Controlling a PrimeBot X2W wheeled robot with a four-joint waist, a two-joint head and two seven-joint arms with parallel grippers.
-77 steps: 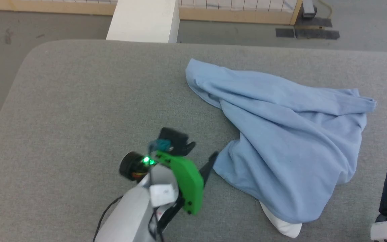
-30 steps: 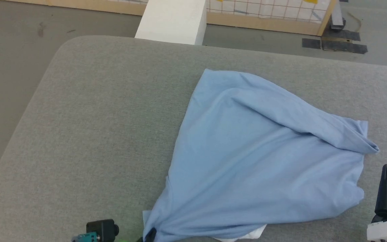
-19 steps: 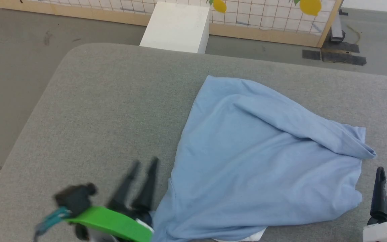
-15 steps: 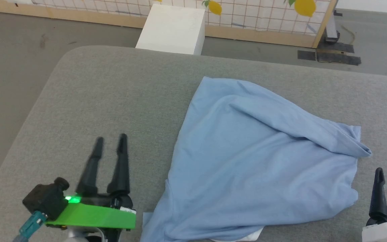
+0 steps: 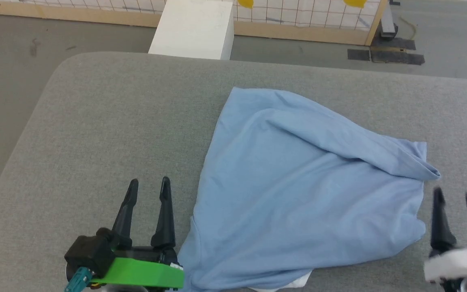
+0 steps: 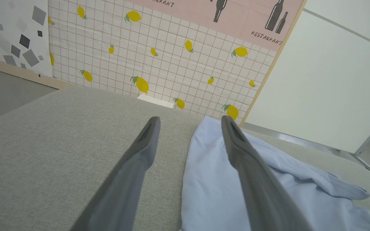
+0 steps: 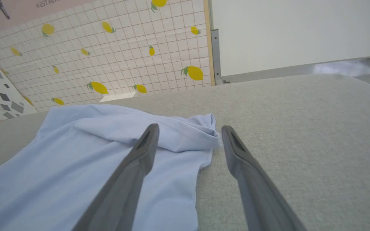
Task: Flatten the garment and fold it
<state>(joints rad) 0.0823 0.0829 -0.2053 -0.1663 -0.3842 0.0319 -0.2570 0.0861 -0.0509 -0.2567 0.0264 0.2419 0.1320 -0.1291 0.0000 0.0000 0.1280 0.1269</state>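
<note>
Light blue garment (image 5: 298, 194) lay rumpled on the grey bench (image 5: 95, 121).
It sat centre-right in the frame; the left gripper (image 5: 149, 181) at lower left and the right gripper (image 5: 453, 193) at lower right flanked it, both jaws spread, grasping nothing.

"RESTAURANT" on pink poster (image 6: 246, 19), under black bottle silhouettes (image 6: 273, 16).

Blurred right gripper (image 5: 453, 193), its white body partly beyond the lower edge
</note>
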